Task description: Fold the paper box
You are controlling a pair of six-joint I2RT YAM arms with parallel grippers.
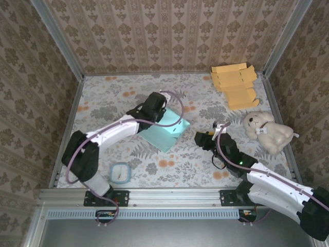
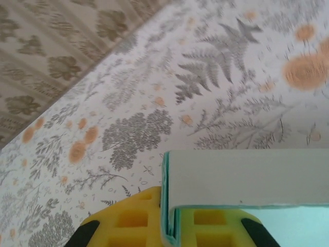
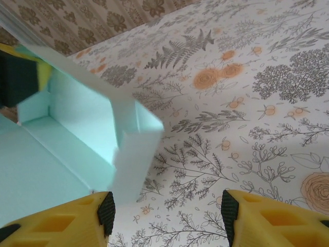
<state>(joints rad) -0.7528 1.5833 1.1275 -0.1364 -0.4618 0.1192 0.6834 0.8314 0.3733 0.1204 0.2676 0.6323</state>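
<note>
The paper box (image 1: 167,131) is a pale teal sheet, partly folded, held up above the floral table in the middle. My left gripper (image 1: 154,109) is at its far left edge and is shut on it. In the left wrist view a folded double wall of the box (image 2: 247,177) is pinched between the yellow fingers (image 2: 123,221) of the left gripper (image 2: 177,229). My right gripper (image 1: 201,138) stands open just right of the box. In the right wrist view a raised side flap of the box (image 3: 131,154) hangs just ahead of the left finger (image 3: 77,221) of the right gripper (image 3: 167,213), untouched.
A flat orange cardboard box (image 1: 234,83) lies at the back right. A cream plush toy (image 1: 267,131) sits at the right edge. A small clear container with a blue rim (image 1: 121,173) rests near the front left. Patterned walls enclose the table.
</note>
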